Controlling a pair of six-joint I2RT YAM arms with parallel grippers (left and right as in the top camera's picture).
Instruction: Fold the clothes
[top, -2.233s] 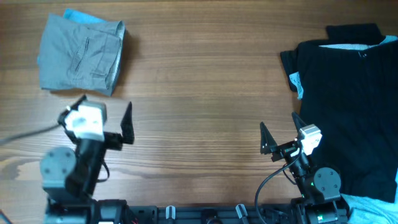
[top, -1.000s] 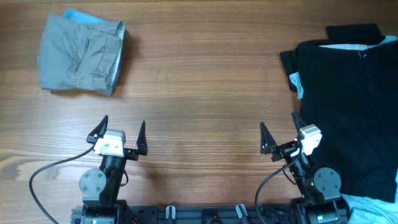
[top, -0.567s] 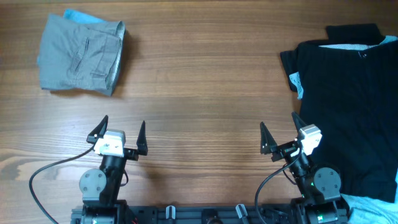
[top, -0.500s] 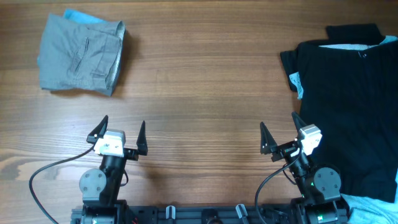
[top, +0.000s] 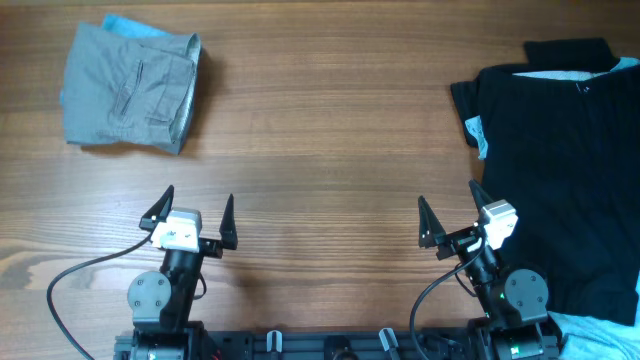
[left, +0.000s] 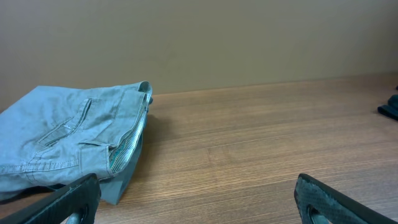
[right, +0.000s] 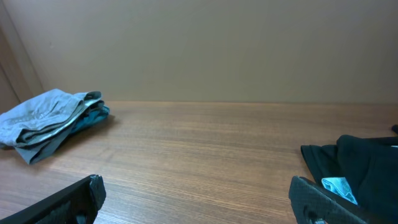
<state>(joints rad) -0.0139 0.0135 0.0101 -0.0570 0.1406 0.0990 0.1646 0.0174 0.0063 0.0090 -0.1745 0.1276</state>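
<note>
The grey shorts (top: 130, 88) lie folded at the table's far left, on top of a light-blue garment (top: 125, 26) whose edge peeks out behind them. They also show in the left wrist view as grey shorts (left: 65, 137) and, small, in the right wrist view as grey shorts (right: 46, 121). A black garment (top: 565, 160) lies spread at the right, a light-blue piece (top: 480, 135) showing at its edge. My left gripper (top: 193, 212) stands open near the front edge, well short of the shorts. My right gripper (top: 447, 212) stands open beside the black garment (right: 364, 165), nothing between its fingers.
Bare wooden table (top: 330, 130) stretches between the two piles. A black cable (top: 70, 275) loops from the left arm's base at the front left. A plain wall (right: 199, 50) rises behind the table's far edge.
About two seconds ago the left arm stood further left and turned; it has since drawn back to its place at the front edge. Nothing has moved over the last second.
</note>
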